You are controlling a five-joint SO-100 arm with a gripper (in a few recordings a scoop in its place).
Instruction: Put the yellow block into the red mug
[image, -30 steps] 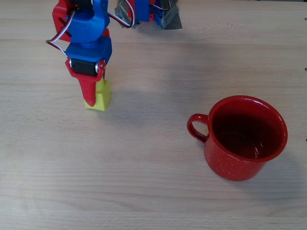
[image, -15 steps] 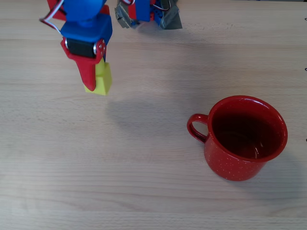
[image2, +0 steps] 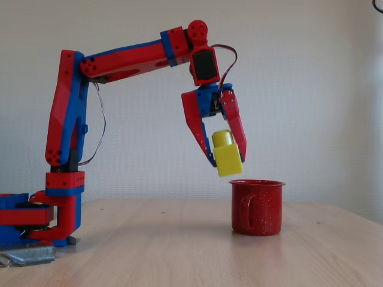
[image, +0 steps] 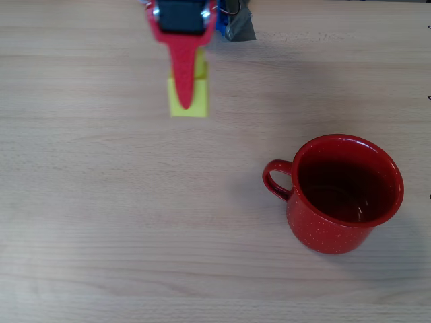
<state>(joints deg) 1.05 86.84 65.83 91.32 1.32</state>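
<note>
The yellow block (image: 189,95) (image2: 227,154) hangs in the air, tilted, held between the red pointed fingers of my gripper (image: 186,94) (image2: 228,160), which is shut on it. In the fixed view the block is high above the table, a little to the left of and above the rim of the red mug (image2: 257,207). From overhead the red mug (image: 340,194) stands upright at the lower right, its handle pointing left and its dark inside holding nothing; the block is well up and to the left of it.
The wooden table (image: 135,235) is bare around the mug. The arm's blue and red base (image2: 36,218) stands at the left of the fixed view, with grey tape (image: 239,25) by it at the top edge of the overhead view.
My gripper has lifted the yellow block off the table and carried it up and to the right in the overhead view, closer to the mug. The mug has not moved.
</note>
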